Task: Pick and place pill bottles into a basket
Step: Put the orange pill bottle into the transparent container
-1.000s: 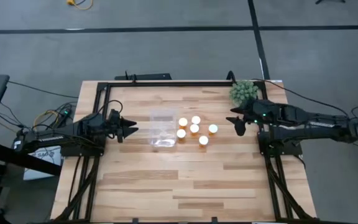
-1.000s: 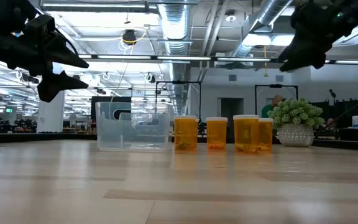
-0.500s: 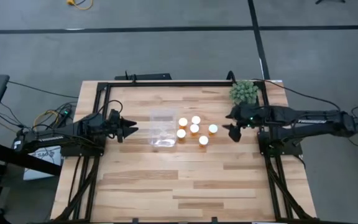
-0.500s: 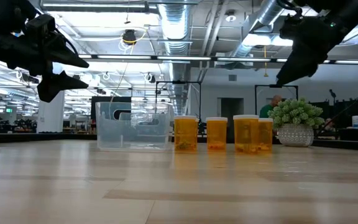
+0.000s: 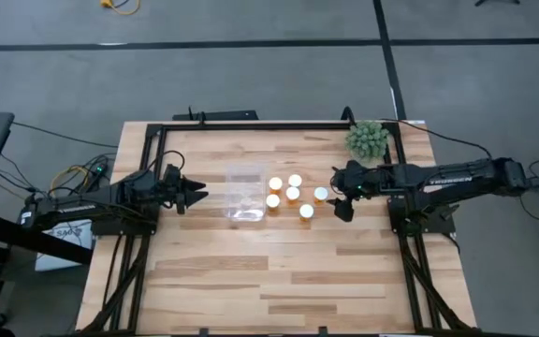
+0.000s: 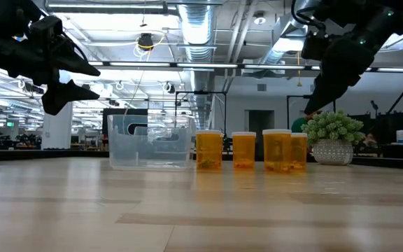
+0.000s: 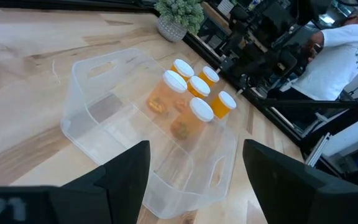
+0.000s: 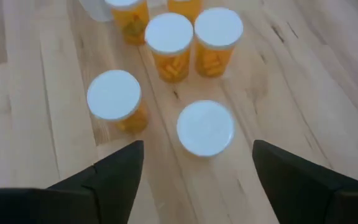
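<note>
Several orange pill bottles (image 5: 292, 195) with white caps stand upright on the wooden table (image 5: 279, 271), just right of the clear basket (image 5: 245, 194). The basket rests on its base. My right gripper (image 5: 339, 194) is open and empty, above and right of the nearest bottle (image 8: 205, 127), pointing down toward it. My left gripper (image 5: 200, 195) is open and empty, hovering left of the basket (image 7: 148, 130).
A green spiky potted plant (image 5: 367, 139) stands at the table's far right corner. A black frame (image 5: 269, 125) runs along the table's far and side edges. Bare wood lies toward the near edge. A person in a white shirt (image 7: 347, 50) is beyond the table.
My right gripper has moved toward the table's left, nearing the bottles, and has come lower. The bottles and the basket have stayed in place.
</note>
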Controlling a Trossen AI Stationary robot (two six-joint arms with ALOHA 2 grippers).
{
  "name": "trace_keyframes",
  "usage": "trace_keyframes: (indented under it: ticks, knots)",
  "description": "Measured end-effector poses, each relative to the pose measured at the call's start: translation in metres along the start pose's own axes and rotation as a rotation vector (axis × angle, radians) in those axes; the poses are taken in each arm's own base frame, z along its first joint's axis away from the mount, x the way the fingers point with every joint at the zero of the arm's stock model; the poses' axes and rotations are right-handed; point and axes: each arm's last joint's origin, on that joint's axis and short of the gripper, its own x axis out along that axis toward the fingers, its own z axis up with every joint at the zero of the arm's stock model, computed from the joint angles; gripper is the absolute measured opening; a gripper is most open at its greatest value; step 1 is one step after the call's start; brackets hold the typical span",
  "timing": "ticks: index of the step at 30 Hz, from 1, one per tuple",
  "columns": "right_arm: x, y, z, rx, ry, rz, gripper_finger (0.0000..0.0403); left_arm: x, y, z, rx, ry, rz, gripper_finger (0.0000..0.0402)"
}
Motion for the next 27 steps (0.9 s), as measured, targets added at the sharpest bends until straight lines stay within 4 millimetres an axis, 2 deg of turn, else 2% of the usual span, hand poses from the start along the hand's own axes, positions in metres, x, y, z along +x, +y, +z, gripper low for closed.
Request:
trace_keyframes:
  ticks: [11,21,27]
  knots:
    - [0.020,0.005,0.012,-0.109,0.089,-0.012,0.0367,0.000,0.000,-0.001,-0.007,0.007,0.006,0.0247]
    - [0.041,0.009,0.024,-0.200,0.157,-0.025,0.0369,0.000,0.000,-0.001,-0.007,0.006,0.006,0.0247]
    - [0.052,0.009,0.022,-0.246,0.244,-0.031,0.0368,0.000,0.000,-0.001,-0.007,0.006,0.006,0.0247]
